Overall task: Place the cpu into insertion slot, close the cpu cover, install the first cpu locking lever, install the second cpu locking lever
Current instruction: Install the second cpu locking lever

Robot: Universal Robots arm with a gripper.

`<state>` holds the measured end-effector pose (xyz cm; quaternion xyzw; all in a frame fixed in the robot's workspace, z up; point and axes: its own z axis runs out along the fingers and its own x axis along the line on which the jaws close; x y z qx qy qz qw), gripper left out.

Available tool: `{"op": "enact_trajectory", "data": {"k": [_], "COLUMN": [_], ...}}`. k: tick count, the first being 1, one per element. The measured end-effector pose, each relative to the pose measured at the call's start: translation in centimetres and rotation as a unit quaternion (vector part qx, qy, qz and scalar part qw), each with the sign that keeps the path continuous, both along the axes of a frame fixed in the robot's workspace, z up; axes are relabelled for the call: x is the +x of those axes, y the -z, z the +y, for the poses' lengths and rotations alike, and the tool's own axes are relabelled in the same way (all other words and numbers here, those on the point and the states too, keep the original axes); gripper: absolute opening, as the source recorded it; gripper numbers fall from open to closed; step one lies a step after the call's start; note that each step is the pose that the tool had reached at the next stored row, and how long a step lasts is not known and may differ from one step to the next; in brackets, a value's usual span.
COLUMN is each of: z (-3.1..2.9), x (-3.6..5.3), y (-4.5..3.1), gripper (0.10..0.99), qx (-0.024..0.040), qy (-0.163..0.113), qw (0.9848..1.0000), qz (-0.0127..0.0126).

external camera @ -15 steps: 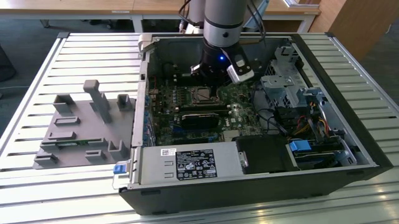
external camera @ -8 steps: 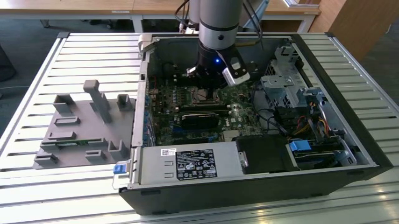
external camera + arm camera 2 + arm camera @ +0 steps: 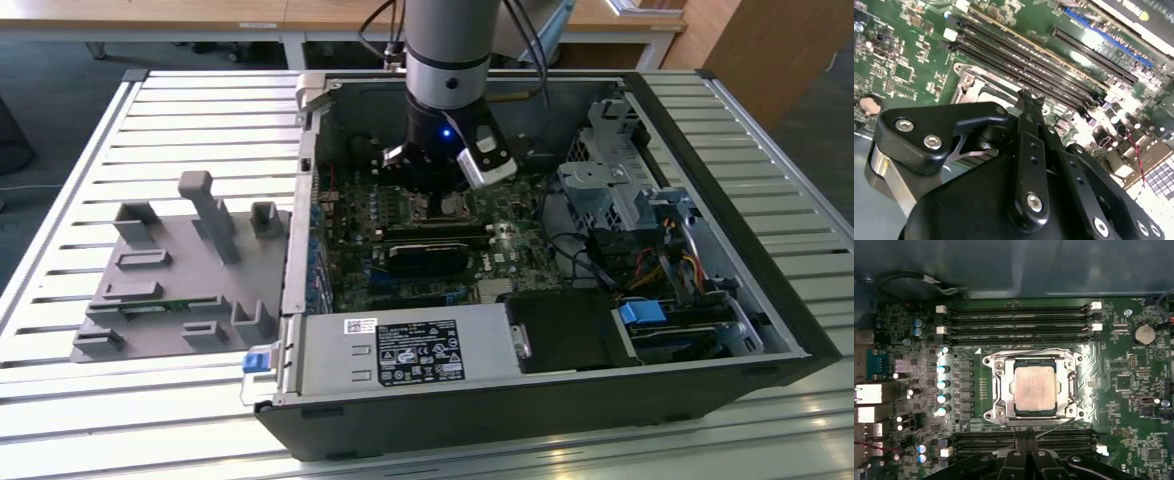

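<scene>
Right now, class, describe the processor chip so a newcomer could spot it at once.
Find the open black computer case on the slatted table, then the green circuit board inside it. At its centre, between banks of long black memory slots, the small square silver-grey cpu sits inside a shiny metal frame; nothing else nearby is a plain, flat metal square.

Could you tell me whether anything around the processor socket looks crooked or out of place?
Nothing stands out. In the first wrist view the cpu sits square in the socket, with the metal cover lying flat around it, and the surrounding board looks undamaged.
</scene>
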<state>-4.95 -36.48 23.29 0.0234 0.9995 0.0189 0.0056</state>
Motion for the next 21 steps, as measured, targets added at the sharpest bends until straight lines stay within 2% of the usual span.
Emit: {"op": "enact_trajectory", "data": {"k": [5, 8, 17, 21], "z": [-0.59, -0.73, -0.78, -1.18], "x": [-0.16, -0.57, -1.31, -1.39], "y": [0.1, 0.19, 1.53, 1.67], "gripper": [0.106, 0.106, 0.106, 0.106], "qx": [0.009, 0.0144, 0.0173, 0.032], "qy": [0.0, 0.0, 0.0, 0.0], "qw": [1.0, 0.9999, 0.9999, 0.9995], "qz": [-0.0001, -0.0001, -0.0001, -0.0001]}}
